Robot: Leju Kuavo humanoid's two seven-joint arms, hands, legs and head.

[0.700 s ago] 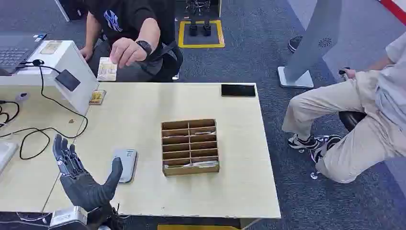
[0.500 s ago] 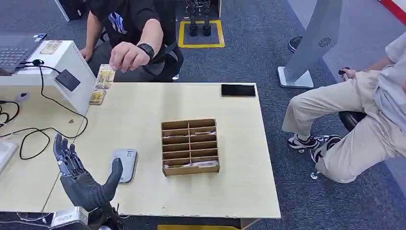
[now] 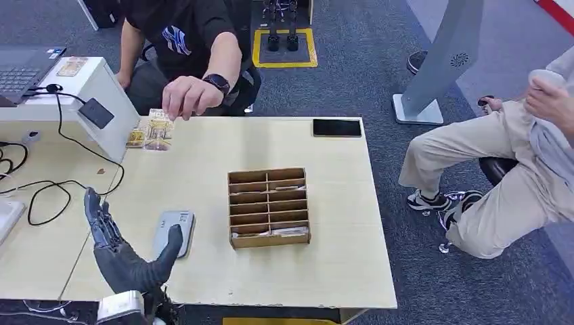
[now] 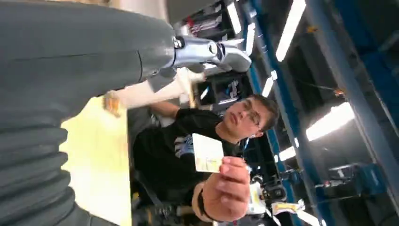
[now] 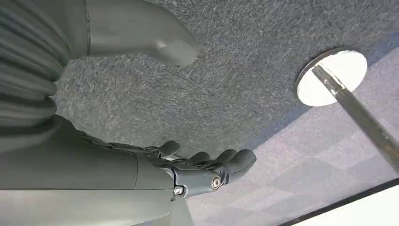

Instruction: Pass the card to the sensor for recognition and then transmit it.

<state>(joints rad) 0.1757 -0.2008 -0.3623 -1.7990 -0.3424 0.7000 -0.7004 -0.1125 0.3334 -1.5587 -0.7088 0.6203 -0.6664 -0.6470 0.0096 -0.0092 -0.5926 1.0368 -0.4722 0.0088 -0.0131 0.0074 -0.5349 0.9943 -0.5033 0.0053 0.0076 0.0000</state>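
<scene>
Bare tabletop [image 3: 196, 169] lies open between the left hand [image 3: 125, 261] and the card [image 3: 158, 130] at the far edge. A grey pad [image 3: 173, 232] sits just beside the hand, the divided box [image 3: 268, 206] to its right, and cables [image 3: 64, 183] and a white stand [image 3: 101, 101] crowd the left.

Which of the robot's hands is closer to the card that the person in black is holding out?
Left. The left hand is raised, open, over the table's near edge, across from the card. The right hand hangs over the carpet, away from the table.

A divided box [image 3: 269, 208] sits mid-table [image 3: 203, 156], phone [image 3: 336, 127] behind it.
</scene>
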